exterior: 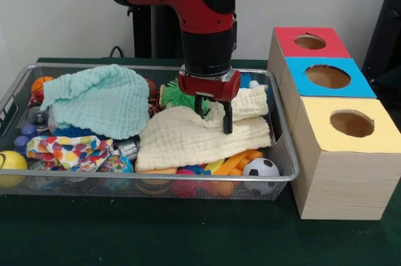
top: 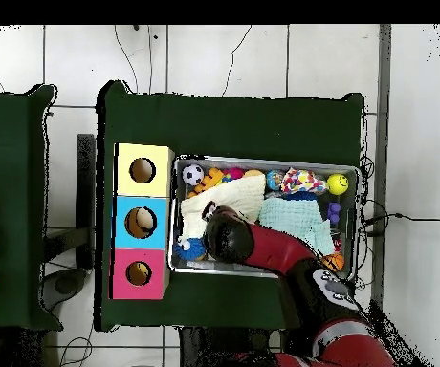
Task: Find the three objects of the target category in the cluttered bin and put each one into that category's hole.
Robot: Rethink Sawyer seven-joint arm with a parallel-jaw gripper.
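Note:
My gripper (exterior: 213,116) hangs low over the right half of the wire bin (exterior: 188,178), open. A raised fold of the cream cloth (exterior: 188,138) sits between its fingers. That cloth covers the toys beneath it. A mint cloth (exterior: 100,100) lies over the bin's left half. Around the cloths show a soccer ball (exterior: 260,169), a yellow ball (exterior: 11,163), a green spiky ball (exterior: 175,94), a small basketball (exterior: 41,83) and a spotted cloth (exterior: 69,150). In the overhead view the arm (top: 262,247) hides the gripper above the cream cloth (top: 238,196).
Three wooden boxes with round holes stand right of the bin: red-topped (exterior: 288,37), blue-topped (exterior: 301,69), yellow-topped (exterior: 319,112). In the overhead view something pale shows inside the blue box's hole (top: 144,222). Green cloth covers the table (exterior: 188,235).

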